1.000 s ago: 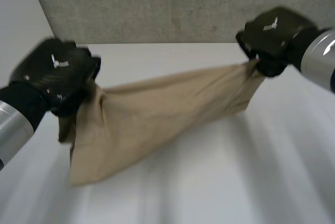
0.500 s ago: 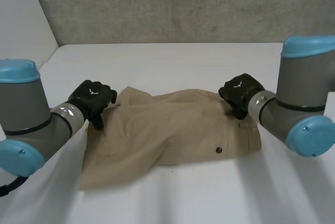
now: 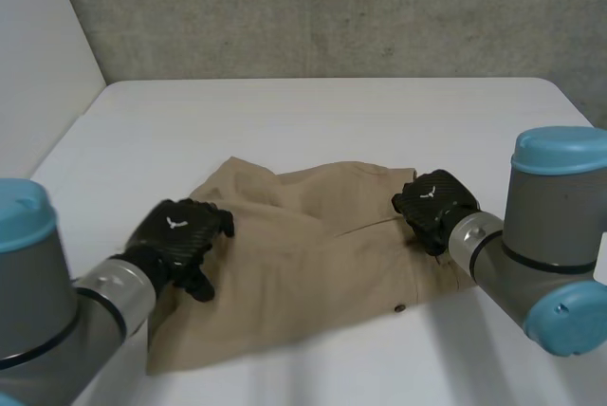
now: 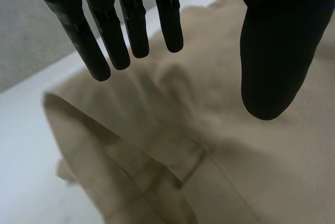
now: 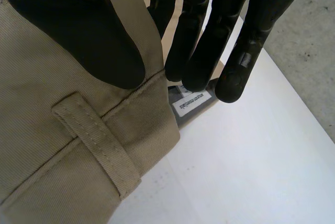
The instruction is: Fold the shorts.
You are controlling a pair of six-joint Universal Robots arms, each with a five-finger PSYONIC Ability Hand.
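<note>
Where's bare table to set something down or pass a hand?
Free: table strip between the shorts and the back wall; front strip between the arms. Crowded: the shorts' ends, at the left hand and right hand.

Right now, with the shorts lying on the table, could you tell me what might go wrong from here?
1. The right hand appears to pinch the shorts at the waistband, thumb on top, fingers beyond the edge; pulling away without opening would likely drag the cloth askew.
2. The left hand hangs open over a rumpled fold at the other end; folding over it might trap creases.
</note>
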